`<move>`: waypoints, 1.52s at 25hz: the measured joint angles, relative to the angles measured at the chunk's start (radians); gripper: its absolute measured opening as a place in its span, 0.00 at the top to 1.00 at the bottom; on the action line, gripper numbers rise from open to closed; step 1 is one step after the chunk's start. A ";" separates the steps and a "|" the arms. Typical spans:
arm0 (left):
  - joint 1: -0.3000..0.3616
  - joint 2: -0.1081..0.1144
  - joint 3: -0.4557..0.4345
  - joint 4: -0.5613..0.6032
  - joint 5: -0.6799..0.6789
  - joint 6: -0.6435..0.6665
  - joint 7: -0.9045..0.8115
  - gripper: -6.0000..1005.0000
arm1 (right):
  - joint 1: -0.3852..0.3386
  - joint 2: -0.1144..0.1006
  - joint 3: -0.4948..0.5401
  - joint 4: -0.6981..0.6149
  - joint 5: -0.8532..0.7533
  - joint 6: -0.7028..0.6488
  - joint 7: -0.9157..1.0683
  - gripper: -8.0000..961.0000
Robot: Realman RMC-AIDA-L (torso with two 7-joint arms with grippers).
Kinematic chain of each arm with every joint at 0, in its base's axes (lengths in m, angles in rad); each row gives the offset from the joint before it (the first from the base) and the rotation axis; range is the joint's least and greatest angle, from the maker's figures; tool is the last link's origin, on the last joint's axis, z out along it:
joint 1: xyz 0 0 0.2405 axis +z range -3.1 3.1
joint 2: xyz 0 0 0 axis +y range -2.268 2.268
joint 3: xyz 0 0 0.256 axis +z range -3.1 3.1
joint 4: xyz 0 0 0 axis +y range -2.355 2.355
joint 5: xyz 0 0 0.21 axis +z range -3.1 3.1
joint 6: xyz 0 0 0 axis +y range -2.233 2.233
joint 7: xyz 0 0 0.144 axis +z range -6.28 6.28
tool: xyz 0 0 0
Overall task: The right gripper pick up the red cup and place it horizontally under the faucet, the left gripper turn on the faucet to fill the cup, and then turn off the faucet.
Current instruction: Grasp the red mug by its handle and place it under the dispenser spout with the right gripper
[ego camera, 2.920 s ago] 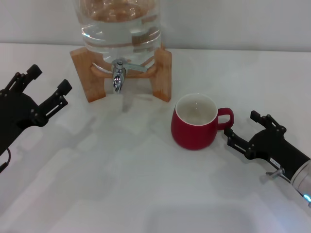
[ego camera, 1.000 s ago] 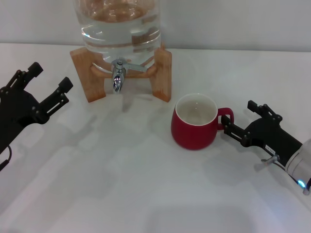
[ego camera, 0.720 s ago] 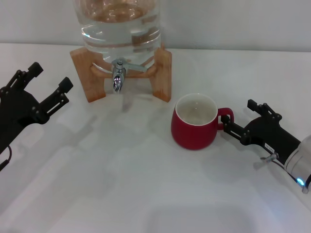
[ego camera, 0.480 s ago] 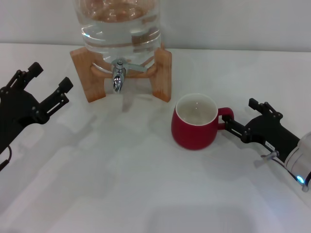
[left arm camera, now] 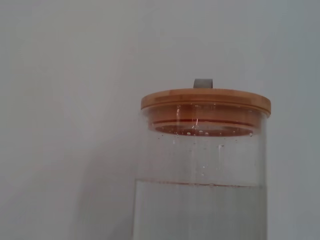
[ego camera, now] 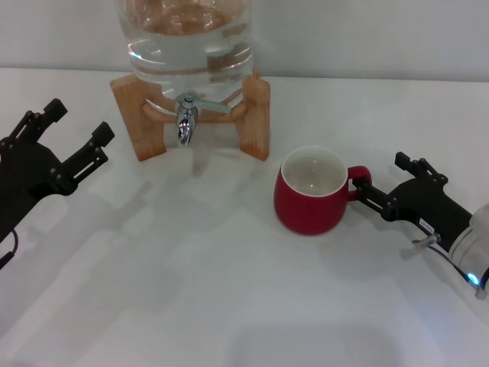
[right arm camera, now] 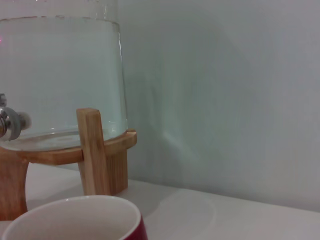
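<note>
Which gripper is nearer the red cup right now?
Right. The right gripper is at the handle of the red cup, fingers either side of it. The left gripper hangs open far off, on the other side of the faucet.

I see the red cup (ego camera: 312, 200) upright on the white table, white inside, handle toward my right gripper (ego camera: 378, 191), whose prongs sit at that handle. The chrome faucet (ego camera: 186, 118) points down, well apart. My left gripper (ego camera: 72, 136) hangs spread wide
</note>
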 joint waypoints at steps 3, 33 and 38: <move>0.000 0.000 0.000 0.000 0.000 -0.001 0.000 0.12 | 0.005 0.000 -0.003 0.001 0.000 0.001 0.000 0.11; -0.002 0.002 0.000 0.000 0.001 -0.002 0.000 0.12 | 0.012 0.000 -0.001 0.015 0.032 0.016 -0.006 0.12; -0.002 0.002 0.000 0.000 0.001 -0.002 -0.001 0.12 | 0.015 0.000 -0.006 0.015 0.028 0.016 -0.006 0.20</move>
